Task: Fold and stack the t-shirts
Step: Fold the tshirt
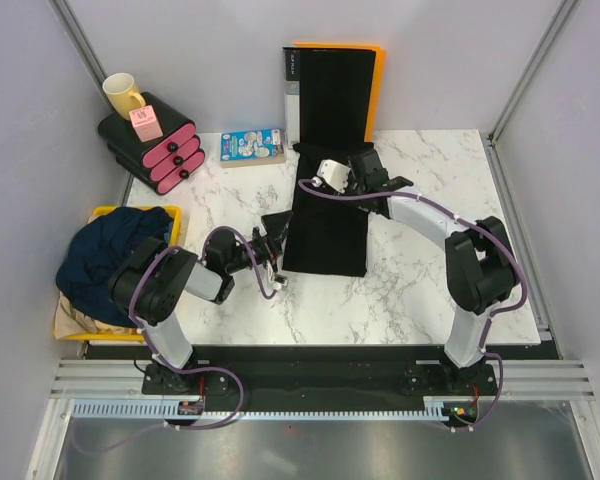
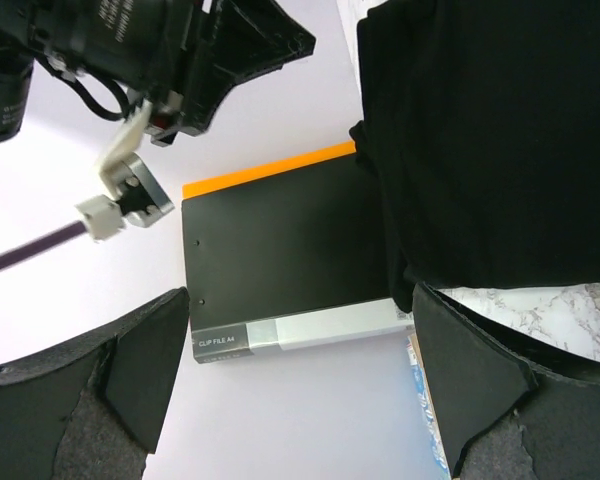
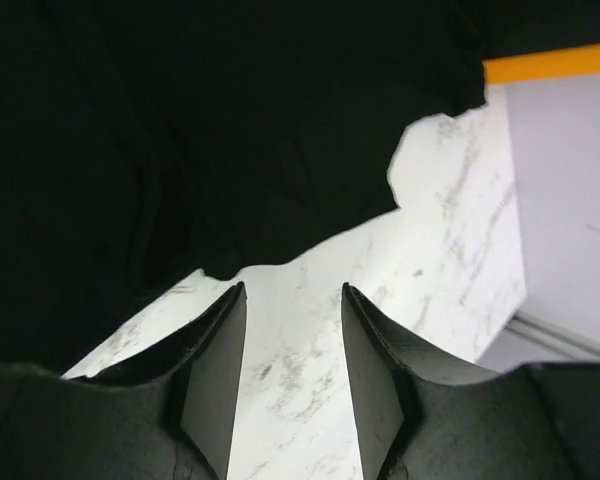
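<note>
With the black t-shirt (image 1: pixel 325 225) as the dial's centre, the marble table (image 1: pixel 430 290) lies bare from 2 to 5 o'clock, crossed only by the right arm (image 1: pixel 425 215). A bare strip runs along 6 to 7. The clip-file binder (image 1: pixel 330 95) blocks 12, a blue booklet (image 1: pixel 252 146) 11, and a black-and-pink drawer stack (image 1: pixel 155 150) bearing a yellow mug (image 1: pixel 123 95) 10. At 9 stands a yellow bin (image 1: pixel 175 215) heaped with a navy t-shirt (image 1: pixel 105 255).

A white marble surface (image 1: pixel 420 290) sits in a booth with plain pale walls (image 1: pixel 210 50). Thin metal poles (image 1: pixel 528 65) stand at 11 and 1 o'clock. A shiny grey metal sheet (image 1: pixel 300 450) lies at 6 o'clock.
</note>
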Tool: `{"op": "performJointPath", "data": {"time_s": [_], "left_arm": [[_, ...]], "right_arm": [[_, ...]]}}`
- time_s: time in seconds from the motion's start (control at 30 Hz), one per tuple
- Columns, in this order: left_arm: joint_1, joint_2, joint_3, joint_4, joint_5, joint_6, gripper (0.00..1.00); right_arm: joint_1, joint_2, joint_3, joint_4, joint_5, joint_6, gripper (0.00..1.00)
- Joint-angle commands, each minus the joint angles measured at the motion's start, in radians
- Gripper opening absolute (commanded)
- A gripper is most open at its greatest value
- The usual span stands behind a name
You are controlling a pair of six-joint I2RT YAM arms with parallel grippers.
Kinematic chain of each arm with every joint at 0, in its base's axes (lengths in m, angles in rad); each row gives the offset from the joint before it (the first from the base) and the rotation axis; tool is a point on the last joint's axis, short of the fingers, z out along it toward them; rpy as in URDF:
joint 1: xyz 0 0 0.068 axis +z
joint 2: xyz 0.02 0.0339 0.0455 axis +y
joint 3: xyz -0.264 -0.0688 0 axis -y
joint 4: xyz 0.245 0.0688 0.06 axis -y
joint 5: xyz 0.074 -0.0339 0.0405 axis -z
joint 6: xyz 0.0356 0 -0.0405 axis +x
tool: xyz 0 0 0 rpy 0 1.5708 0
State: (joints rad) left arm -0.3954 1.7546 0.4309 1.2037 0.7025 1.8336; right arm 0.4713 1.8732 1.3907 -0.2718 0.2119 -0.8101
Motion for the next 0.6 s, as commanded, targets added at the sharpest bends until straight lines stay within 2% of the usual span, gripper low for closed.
{"op": "performJointPath", "data": {"time_s": [0.0, 0.13, 0.3, 0.5, 0.57], "left_arm": [[-0.007, -0.024, -0.009, 0.034, 0.008, 0.018, 1.00], [-0.010, -0.037, -0.015, 0.022, -0.001, 0.021, 1.00], [-0.010, -0.066, -0.012, -0.038, -0.006, 0.029, 1.00], [-0.013, -0.056, -0.001, -0.039, -0.006, 0.038, 1.00], [-0.014, -0.052, 0.005, -0.041, -0.008, 0.038, 1.00]], "right_arm": [[-0.023, -0.043, 0.022, -0.168, -0.257, -0.003, 0.51], [-0.051, -0.017, 0.039, -0.233, -0.365, -0.012, 0.54], [-0.068, 0.020, 0.080, -0.282, -0.427, -0.018, 0.56], [-0.071, 0.058, 0.110, -0.274, -0.439, -0.014, 0.47], [-0.071, 0.070, 0.096, -0.210, -0.418, 0.006, 0.40]]}}
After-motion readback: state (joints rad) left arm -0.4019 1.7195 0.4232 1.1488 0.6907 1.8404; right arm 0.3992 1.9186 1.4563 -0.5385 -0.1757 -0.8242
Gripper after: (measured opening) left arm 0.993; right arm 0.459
